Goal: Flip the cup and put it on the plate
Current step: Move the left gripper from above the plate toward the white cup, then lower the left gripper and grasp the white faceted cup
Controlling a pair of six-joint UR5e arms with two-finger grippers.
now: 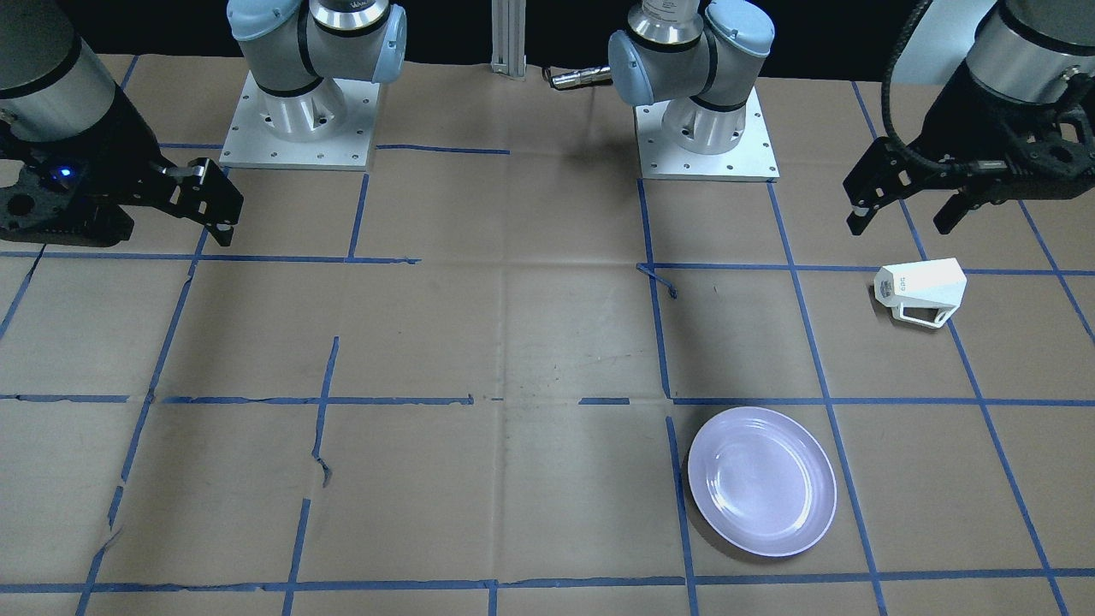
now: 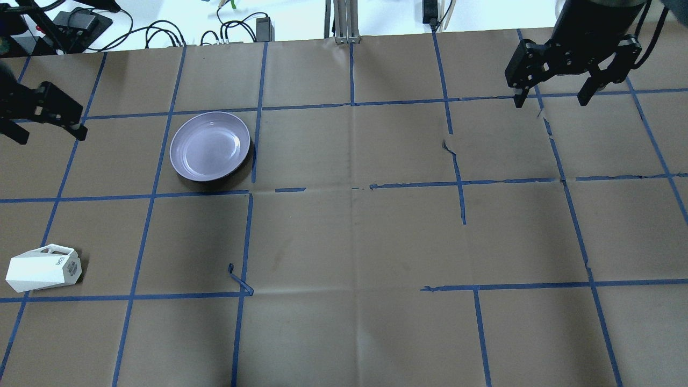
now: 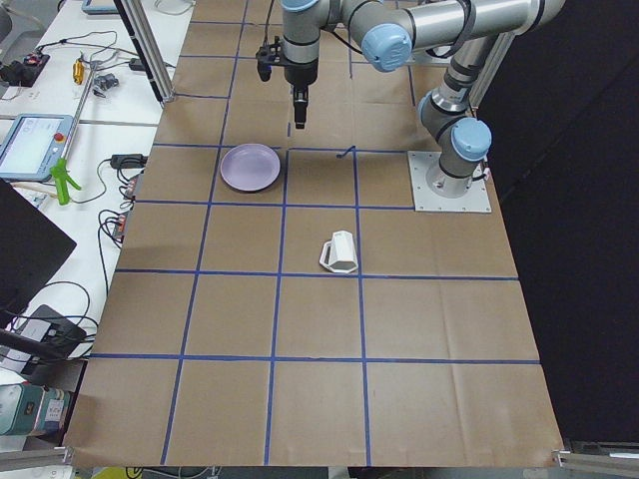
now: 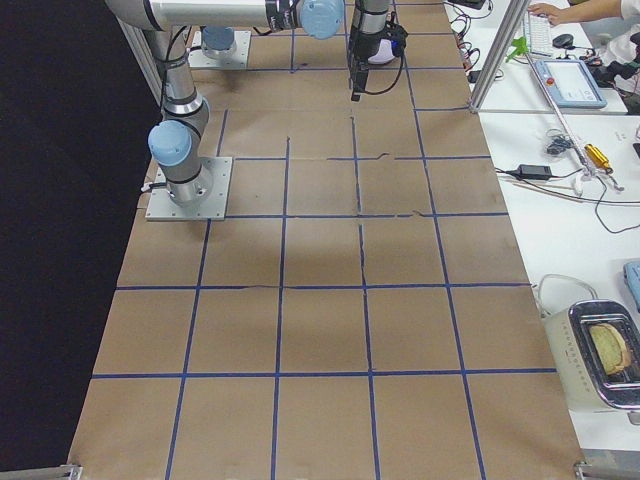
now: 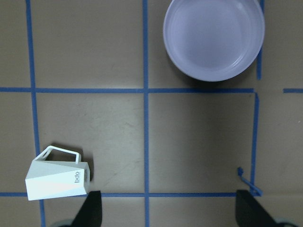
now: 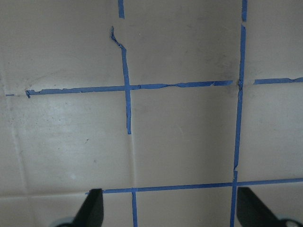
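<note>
The white faceted mug [image 1: 920,289] lies sideways on the table [image 1: 513,342]'s left part, the released left gripper [image 1: 900,224] near it, seemingly to grasp it; the right gripper [image 2: 551,102] idles spread.

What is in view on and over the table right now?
cup: one, white, lying on its side, left part of the table, near the robot.
plate: one, pale lavender, nothing on it, left half, farther out than the cup.
table: one, brown paper with a blue tape grid.
left gripper: one, black, open, raised over the left side.
right gripper: one, black, open, raised over the right side.
</note>
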